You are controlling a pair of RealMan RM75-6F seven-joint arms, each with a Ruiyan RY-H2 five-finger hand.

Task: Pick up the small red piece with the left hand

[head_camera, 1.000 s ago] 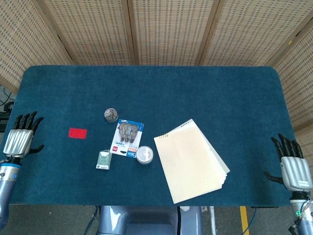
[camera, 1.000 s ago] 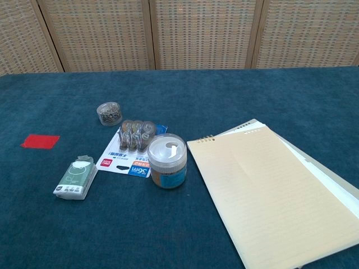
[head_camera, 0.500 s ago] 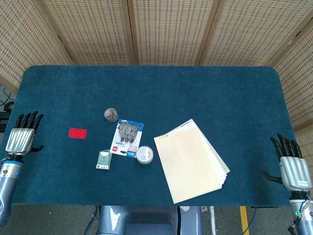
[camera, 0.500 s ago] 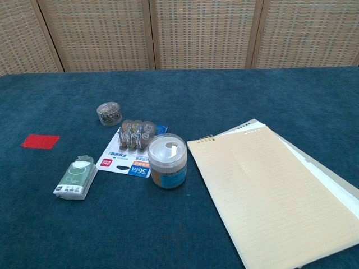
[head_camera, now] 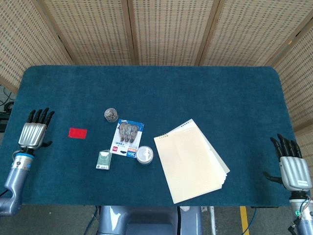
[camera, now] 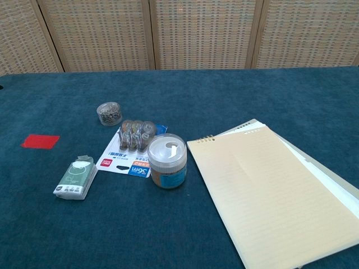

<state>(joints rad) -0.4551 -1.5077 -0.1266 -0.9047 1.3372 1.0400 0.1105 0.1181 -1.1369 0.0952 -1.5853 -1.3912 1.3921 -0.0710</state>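
The small red piece (head_camera: 77, 132) (camera: 40, 141) lies flat on the blue cloth at the left side of the table. My left hand (head_camera: 34, 132) hovers over the table's left edge, a short way left of the red piece, open with fingers straight and apart, holding nothing. My right hand (head_camera: 292, 166) is at the table's right edge, far from the piece, open and empty too. Neither hand shows in the chest view.
Right of the red piece sit a small round tin (head_camera: 111, 115), a blister card of clips (head_camera: 127, 138), a green-white packet (head_camera: 103, 160) and a clear jar (head_camera: 144, 155). A yellow notepad (head_camera: 191, 160) covers the middle right.
My left hand has come down and moved in from the table's left edge toward the red piece. The right hand has stayed put.
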